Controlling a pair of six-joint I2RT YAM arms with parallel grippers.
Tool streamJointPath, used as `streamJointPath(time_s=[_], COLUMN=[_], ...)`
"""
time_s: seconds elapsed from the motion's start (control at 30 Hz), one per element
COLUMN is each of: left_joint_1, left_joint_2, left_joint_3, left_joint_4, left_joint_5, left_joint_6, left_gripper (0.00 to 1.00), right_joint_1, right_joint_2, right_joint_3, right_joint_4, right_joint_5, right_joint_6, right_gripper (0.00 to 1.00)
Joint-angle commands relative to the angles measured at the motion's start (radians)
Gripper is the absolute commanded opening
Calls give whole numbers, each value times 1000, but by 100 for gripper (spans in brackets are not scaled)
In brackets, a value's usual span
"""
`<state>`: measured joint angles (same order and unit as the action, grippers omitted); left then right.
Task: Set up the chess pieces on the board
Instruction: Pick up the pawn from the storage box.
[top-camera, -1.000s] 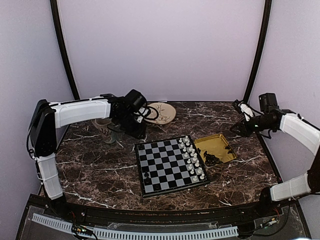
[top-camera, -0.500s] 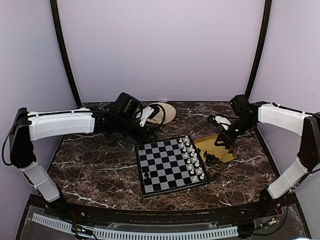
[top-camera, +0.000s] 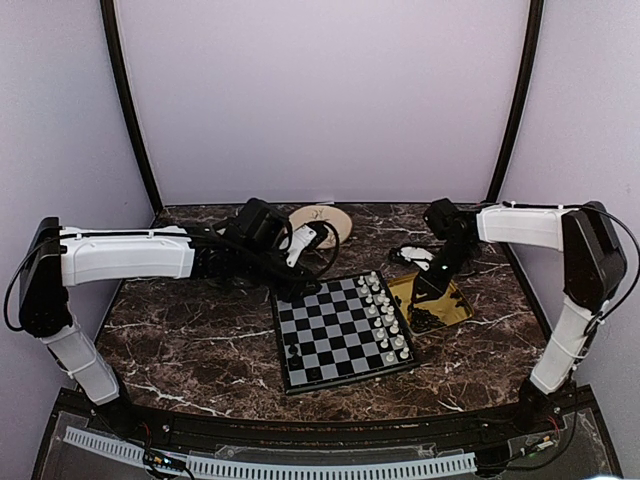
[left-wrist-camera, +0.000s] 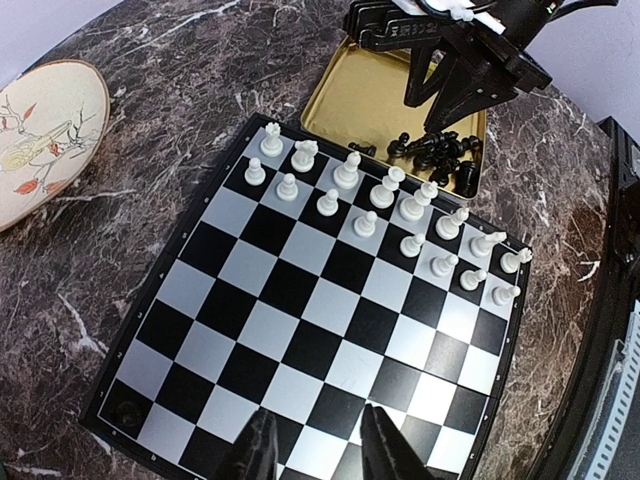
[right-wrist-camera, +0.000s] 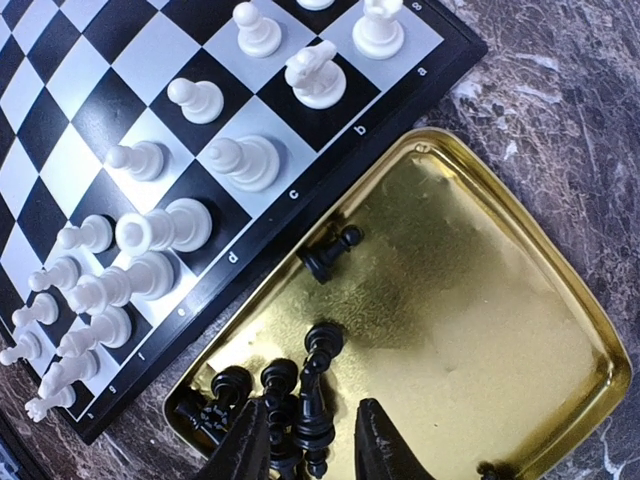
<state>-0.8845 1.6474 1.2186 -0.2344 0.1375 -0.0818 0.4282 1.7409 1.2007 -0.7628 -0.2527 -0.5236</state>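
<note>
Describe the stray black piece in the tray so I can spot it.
Find the yellow tray beside the board, on its white-piece side. Most black pieces are heaped in one corner; the stray piece sits alone, by the rim nearest the board.

I see the board (top-camera: 330, 335), black and grey-white checks inside a thin dark rim, lying flat and slightly rotated mid-desk (top-camera: 200, 340). Most black chess pieces (right-wrist-camera: 290, 405) are heaped in the yellow tray (right-wrist-camera: 480, 300) at its 2 o'clock, with one toppled piece (right-wrist-camera: 330, 253) lying apart. A lone black figure (top-camera: 293, 350) stands at the board's 8 o'clock edge.
</note>
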Motion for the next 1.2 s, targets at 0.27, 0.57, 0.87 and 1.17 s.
streamJointPath(time_s=[0.27,0.57,0.87,1.17], left_joint_1=[-5,-5,-5,-5], left_joint_2=[-33,-11,-3,-7], left_joint_3=[-27,-21,-16,-12], left_joint_4=[17,16,10,-6], left_joint_5=[-9,-7,-10,-9], left_joint_6=[-11,-7,0,8], left_gripper=[31,31,31,31], right_joint_1=[29,29,15,-49], right_joint_2=[106,144,146,101], right_joint_3=[67,78,105,167], right_joint_4=[10,12,7,-63], right_joint_5=[30,37,37,-74], right_joint_6=[17,28,28,49], right_gripper=[22,10,0,0])
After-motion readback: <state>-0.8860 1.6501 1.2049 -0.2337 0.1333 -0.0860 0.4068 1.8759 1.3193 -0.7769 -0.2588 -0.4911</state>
